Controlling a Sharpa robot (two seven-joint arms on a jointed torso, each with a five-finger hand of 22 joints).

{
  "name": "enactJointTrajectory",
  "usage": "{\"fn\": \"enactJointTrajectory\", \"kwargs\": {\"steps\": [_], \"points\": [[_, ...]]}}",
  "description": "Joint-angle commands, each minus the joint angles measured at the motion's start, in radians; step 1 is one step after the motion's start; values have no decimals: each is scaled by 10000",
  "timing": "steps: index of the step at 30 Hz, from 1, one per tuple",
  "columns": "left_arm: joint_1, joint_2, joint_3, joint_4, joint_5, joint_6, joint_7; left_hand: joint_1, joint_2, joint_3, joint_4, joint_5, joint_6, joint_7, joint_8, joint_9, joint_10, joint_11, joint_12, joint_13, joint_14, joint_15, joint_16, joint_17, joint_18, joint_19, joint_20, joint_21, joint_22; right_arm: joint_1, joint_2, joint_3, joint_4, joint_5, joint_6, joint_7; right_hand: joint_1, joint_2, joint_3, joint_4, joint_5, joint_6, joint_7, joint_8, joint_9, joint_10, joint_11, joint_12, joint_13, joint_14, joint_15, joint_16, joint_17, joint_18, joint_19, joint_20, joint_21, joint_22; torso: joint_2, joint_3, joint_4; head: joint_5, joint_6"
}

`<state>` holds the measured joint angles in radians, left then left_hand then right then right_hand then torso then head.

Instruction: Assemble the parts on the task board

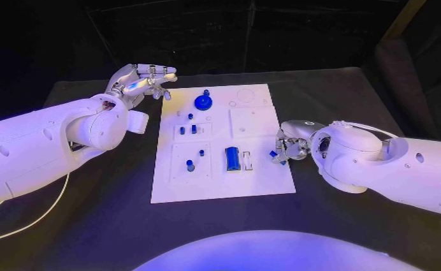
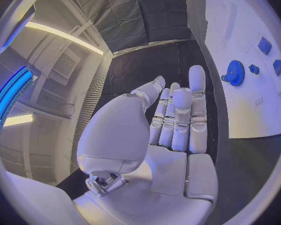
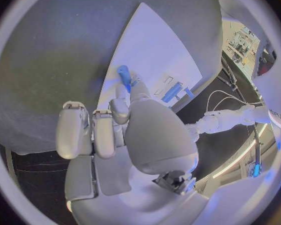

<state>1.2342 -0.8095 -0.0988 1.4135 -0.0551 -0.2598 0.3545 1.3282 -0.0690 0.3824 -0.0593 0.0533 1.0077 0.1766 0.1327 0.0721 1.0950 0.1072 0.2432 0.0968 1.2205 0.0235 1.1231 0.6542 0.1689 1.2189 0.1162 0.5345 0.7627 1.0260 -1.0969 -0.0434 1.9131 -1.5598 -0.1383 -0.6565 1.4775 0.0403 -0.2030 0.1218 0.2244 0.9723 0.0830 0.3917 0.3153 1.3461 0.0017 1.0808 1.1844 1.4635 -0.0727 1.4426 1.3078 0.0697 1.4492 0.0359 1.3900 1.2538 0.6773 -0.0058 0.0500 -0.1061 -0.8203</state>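
**Right hand pinching blue peg at board edge**

Nearest: right hand point(image 1: 292, 146) at right edge of board point(image 1: 266, 182), fingers curled in, small blue peg point(image 1: 274, 155) pinched at fingertips, just over the board's right margin. Same peg point(image 3: 124, 76) seen from right wrist, sticking out past fingertips above white board point(image 3: 159, 45).

Mid-board, near half: large blue block point(image 1: 232, 158) upright in its recess, empty outlined slot just beside it. Left of those, two small blue pegs point(image 1: 191, 166) in a square recess. Further up, two more small blue pieces point(image 1: 187, 130) in a rectangular slot.

Far half: blue gear point(image 1: 203, 101) near top of board, a small blue knob on it. From left wrist, gear point(image 2: 233, 73) lying on board, smaller blue pieces point(image 2: 264, 45) beyond.

Farthest: left hand point(image 1: 147, 81) raised off board's far left corner, well apart from all parts. Fingers point(image 2: 197, 102) straight and close together, holding nothing.

Black table point(image 1: 349, 99) all round.
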Motion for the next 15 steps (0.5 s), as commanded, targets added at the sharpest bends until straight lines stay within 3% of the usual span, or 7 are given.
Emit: {"fn": "enactJointTrajectory", "kwargs": {"steps": [1, 4, 6, 8, 15], "points": [[16, 20, 9, 7, 24, 24, 20, -24, 70, -44, -28, -20, -70, 12, 36, -11, -56, -23, 36, 16, -59, -24, -9, -11, 131, -23, 26, -44, -11, -61, 50, -41, -43, -423, 468, -26, 343, 253, 195, -116, 131, -76, 17, -196, -131, -117, -3, -143, -108, 667, 42, 5, 728, -46, -3, 25, -32, -9, 1, -1, 13, 43, -20], [16, 36, 9, 12, 24, 23, 21, -19, 74, -41, -30, -20, -71, 11, 37, -11, -58, -24, 39, 16, -56, -25, -5, -5, 132, -22, 25, -46, -12, -68, 93, -41, -34, -445, 464, -31, 444, 376, 408, -158, 484, -16, 27, -339, -203, -131, -9, -182, -122, 666, 51, -4, 725, -47, 3, 38, -25, 7, 4, -6, -24, 50, -13], [16, 44, 9, 10, 24, 22, 21, -19, 74, -41, -30, -20, -71, 11, 37, -11, -58, -24, 39, 16, -56, -25, -5, -5, 132, -22, 25, -46, -12, -70, 91, -40, -8, -395, 315, -37, 405, 417, 517, -119, 682, 29, 24, -435, -251, -117, -6, -185, -119, 666, 54, -9, 724, -49, 9, 44, -19, 19, 2, 11, -23, 77, -9], [16, 47, 9, 3, 24, 17, 20, -19, 74, -41, -30, -20, -71, 11, 37, -11, -58, -24, 39, 16, -56, -25, -5, -5, 132, -22, 25, -46, -12, -72, 54, -40, 42, -337, 28, -42, 314, 391, 648, -53, 903, 65, 24, -594, -327, -88, 20, -178, -107, 669, 57, -7, 734, -50, 16, 50, -14, 27, -5, 12, -22, 107, -14], [16, 46, 10, 1, 24, 19, 21, -19, 74, -41, -30, -20, -71, 11, 37, -11, -58, -24, 39, 16, -56, -25, -5, -5, 132, -22, 25, -46, -12, -71, -46, -37, 295, -24, -1059, -36, 126, 323, 881, 84, 1101, 183, 32, -813, -435, 0, 15, -97, -39, 688, 58, 33, 799, -58, 47, 50, 22, 85, -5, -4, 5, 104, 0]]}}
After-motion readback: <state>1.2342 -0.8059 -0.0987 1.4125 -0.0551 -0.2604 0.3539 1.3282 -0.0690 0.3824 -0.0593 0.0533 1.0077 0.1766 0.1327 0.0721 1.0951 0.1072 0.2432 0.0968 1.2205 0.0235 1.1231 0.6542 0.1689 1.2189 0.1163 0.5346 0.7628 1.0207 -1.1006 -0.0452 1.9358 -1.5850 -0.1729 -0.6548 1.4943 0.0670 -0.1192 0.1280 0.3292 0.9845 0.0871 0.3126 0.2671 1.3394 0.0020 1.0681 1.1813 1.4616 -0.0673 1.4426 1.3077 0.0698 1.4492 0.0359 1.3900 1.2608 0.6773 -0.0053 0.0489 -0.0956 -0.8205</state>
